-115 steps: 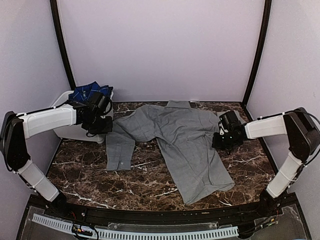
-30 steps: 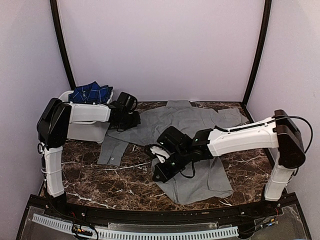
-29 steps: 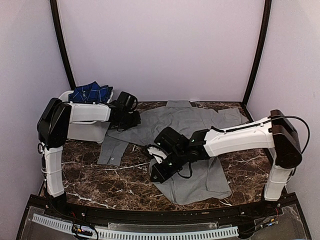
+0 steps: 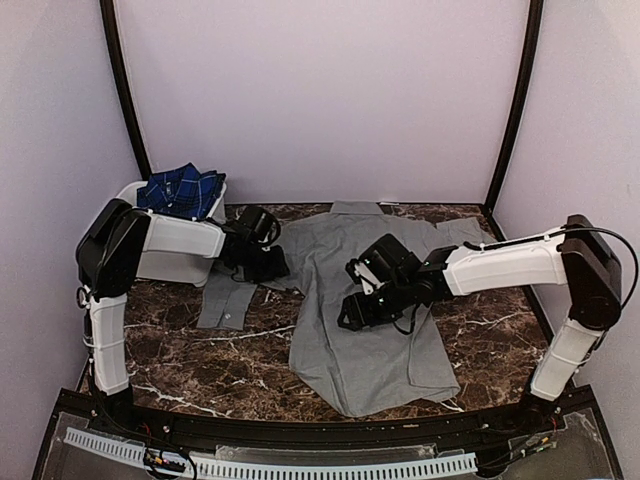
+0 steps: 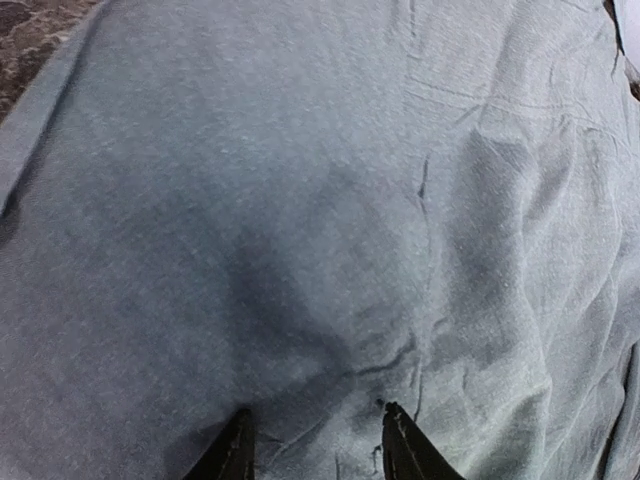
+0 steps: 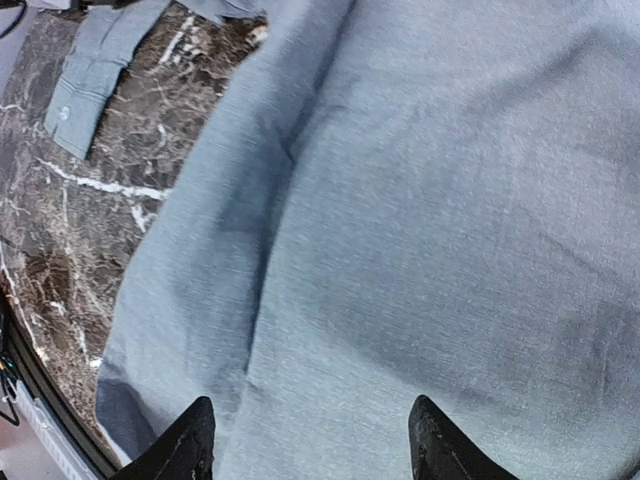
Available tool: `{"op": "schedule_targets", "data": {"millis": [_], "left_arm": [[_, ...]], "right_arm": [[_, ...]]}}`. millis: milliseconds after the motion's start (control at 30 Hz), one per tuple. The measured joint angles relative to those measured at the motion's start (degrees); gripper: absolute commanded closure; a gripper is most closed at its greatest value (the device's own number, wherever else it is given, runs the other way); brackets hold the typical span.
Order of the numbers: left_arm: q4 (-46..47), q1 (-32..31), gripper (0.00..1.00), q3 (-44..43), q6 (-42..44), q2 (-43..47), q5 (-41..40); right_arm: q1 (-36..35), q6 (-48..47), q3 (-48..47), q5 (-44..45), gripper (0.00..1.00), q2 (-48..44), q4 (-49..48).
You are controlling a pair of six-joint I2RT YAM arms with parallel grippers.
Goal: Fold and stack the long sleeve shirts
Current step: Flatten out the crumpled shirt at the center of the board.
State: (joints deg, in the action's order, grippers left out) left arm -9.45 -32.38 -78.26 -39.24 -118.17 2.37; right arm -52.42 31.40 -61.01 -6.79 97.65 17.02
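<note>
The tabletop (image 4: 170,350) carries the grey shirt (image 4: 375,350) spread out, collar (image 4: 356,208) toward the far wall and hem (image 4: 365,400) toward the arms. It lies differently than it did a few seconds ago. Then the body slanted off to the right; now it hangs nearly straight down from the collar, with its lower left edge drawn out wider and flatter. The plaid shirt (image 4: 180,188) is bundled in the tub (image 4: 127,192) at the far left, as before, so the stack is not begun. The grey shirt's left sleeve (image 4: 222,298) trails down beside the body, cuff on the bare stone, much as it lay a second ago. The right arm, which a second ago reached far across to the lower left hem, has drawn back. The right fingers (image 4: 358,310) are now over the middle of the body, spread wide with nothing between them, just above the cloth. The left fingers (image 4: 265,262) have edged slightly inward along the shoulder and stand partly spread, tips down at the cloth with small creases around them; no fold shows caught between them. I judge this as smoothing done rather than folding: the shirt looks squared up and ready for a first fold, probably the sleeve brought in over the body.
</note>
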Motion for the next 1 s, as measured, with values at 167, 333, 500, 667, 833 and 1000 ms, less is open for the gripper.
{"op": "schedule_targets", "data": {"millis": [167,333,500,667,833,1000], "left_arm": [[-0.35,2.95,0.58,-0.83,1.03,-0.68,-2.36],[-1.73,6.58,0.58,-6.6,3.72,-4.5,-3.98],[-4.63,8.33,0.56,-15.54,7.37,-9.92,-5.38],[-8.41,8.9,0.5,-26.47,10.88,-16.17,-5.11],[-13.62,8.46,0.44,-33.97,13.49,-18.53,-4.28],[-15.78,5.16,0.43,-33.44,14.43,-14.62,-3.72]], "right_arm": [[0.09,1.29,2.91,1.68,0.39,0.28,-0.13],[-0.2,2.8,4.94,1.49,0.39,0.85,-1.2],[-3.02,4.5,4.48,0.15,0.39,3.26,-2.56],[-4.81,6.01,-0.33,-2.45,0.39,6.43,-4.15],[-4.42,6.03,-6.03,-1.97,0.39,7.78,-4.2],[-1.33,6.08,-4.13,-0.79,0.4,6.6,-5.03]]}}
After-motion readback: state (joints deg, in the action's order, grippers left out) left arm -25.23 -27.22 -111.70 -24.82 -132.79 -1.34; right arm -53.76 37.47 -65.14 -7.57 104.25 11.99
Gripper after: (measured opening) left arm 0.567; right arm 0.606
